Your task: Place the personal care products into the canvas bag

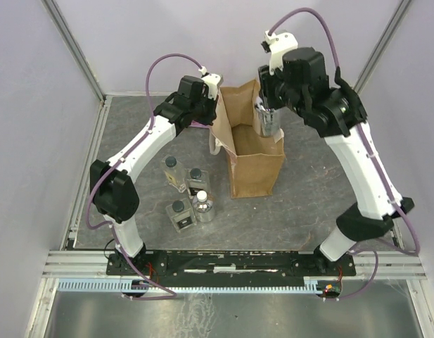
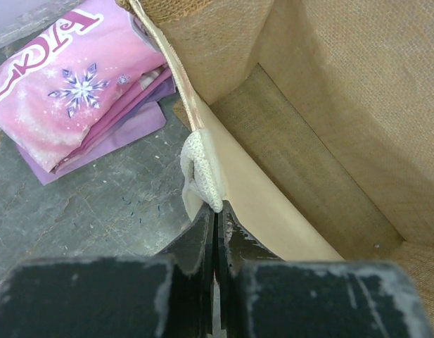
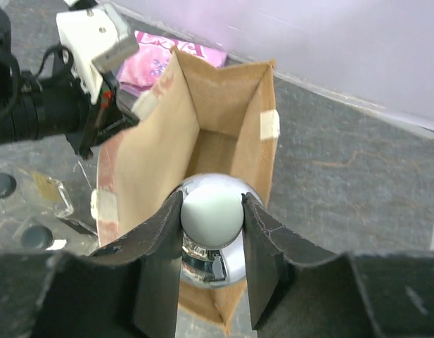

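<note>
Personal care products are in two places. One round bottle (image 3: 211, 201) with a silver cap hangs over the open mouth of the canvas bag (image 1: 255, 172), its cap clamped between the fingers of the right gripper (image 3: 212, 211). The four others stand on the table (image 1: 308, 204) left of the bag, toward the near edge. Among those four, a first square bottle (image 1: 173, 172) with a dark cap is farthest back, and a second square bottle (image 1: 197, 182) is just beside it on the right. A third square bottle (image 1: 180, 215) lies nearest the near edge, and a round silver-capped bottle (image 1: 203, 208) sits close against its right side. The bag stands upright about mid-table, somewhat toward the far edge, its mouth wide and its inside bare as far as can be seen. At the bag's left rim the left gripper (image 2: 215, 215) has its fingers pressed together, pinching the pale handle (image 2: 201, 165) where it meets the rim. Behind that rim, nearer the far left corner, a flat pink packet (image 2: 76, 84) printed with a snowflake lies on the table.
</note>
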Controlling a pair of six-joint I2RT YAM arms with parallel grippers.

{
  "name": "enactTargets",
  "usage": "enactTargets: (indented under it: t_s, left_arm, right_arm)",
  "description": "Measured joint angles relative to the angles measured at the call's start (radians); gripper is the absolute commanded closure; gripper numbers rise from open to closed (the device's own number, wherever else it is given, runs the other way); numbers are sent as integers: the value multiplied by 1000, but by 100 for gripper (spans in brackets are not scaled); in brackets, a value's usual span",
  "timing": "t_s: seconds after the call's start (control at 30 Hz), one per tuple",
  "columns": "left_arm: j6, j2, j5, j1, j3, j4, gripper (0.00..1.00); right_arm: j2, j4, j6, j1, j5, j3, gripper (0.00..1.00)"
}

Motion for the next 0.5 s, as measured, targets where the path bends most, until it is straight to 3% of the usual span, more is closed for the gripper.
enactTargets:
  t_s: [0.17,0.5]
  left_arm:
    - [0,-2,21,0,0,7,97]
    - [0,-11,65,0,0,5,97]
  right_arm:
    - [136,38,-17,-85,-133,96,100]
    - [291,107,-14,-176,-297,61,100]
